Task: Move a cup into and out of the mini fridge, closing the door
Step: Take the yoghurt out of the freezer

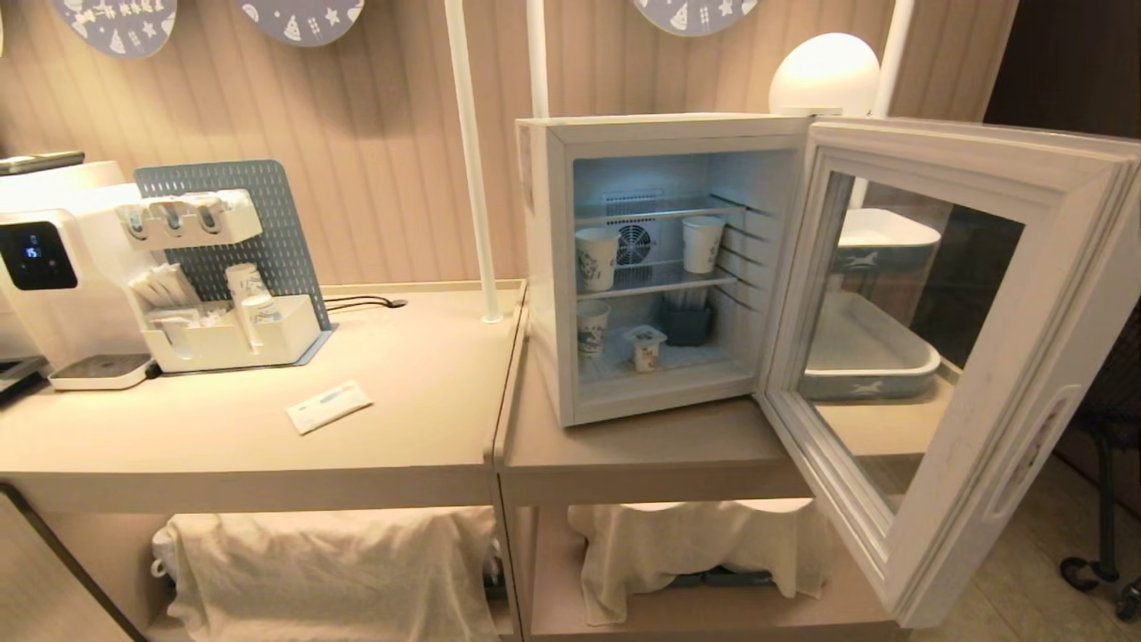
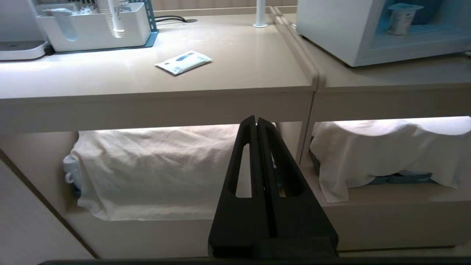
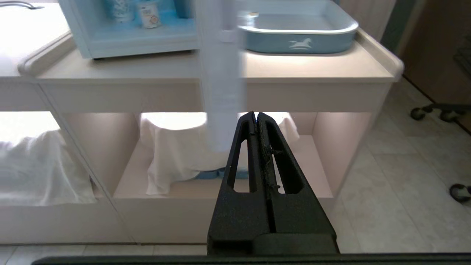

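Your door (image 1: 927, 357) hangs wide open and its far edge is in view. Whatever's under the cloths (image 1: 330, 571) is hidden. The cup (image 1: 645, 347), small and white with a square foil lid, sits on the fridge (image 1: 557, 267) floor. Left hand (image 2: 256, 123) and right hand (image 3: 255, 117) are both pressed together, empty, low before the table (image 1: 428, 428).

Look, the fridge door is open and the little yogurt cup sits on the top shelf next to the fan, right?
Not quite. The door is open, but the little cup sits on the bottom floor of the mini fridge, not the top shelf. The head view shows it.
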Robot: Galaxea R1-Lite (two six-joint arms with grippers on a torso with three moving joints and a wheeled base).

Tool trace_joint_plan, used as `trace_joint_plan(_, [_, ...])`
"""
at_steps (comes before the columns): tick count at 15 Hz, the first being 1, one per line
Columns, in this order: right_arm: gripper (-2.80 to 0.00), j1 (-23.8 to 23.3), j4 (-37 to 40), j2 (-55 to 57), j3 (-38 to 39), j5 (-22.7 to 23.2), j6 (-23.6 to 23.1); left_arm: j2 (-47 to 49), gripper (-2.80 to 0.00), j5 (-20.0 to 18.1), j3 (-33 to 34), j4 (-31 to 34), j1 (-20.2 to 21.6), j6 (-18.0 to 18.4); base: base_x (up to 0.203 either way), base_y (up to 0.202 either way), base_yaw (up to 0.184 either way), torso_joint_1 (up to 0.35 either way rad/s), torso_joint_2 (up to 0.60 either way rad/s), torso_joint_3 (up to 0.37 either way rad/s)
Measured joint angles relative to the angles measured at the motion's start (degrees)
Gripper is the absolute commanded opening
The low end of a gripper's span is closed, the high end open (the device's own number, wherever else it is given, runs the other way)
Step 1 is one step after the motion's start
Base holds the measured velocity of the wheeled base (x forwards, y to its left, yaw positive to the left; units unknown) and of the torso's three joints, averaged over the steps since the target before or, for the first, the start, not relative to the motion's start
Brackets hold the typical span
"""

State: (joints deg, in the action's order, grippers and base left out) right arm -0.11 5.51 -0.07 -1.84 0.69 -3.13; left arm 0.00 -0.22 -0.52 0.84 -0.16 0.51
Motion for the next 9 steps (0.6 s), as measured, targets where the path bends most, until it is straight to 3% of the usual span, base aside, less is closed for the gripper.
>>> trace_joint_plan(9, [-2.8, -0.1, 0.0, 0.0, 0.0, -0.1, 0.0, 0.0, -2.8, 0.0, 0.0, 0.0, 0.0, -0.1, 0.0, 0.191, 0.001, 0.003, 0.0, 0.002])
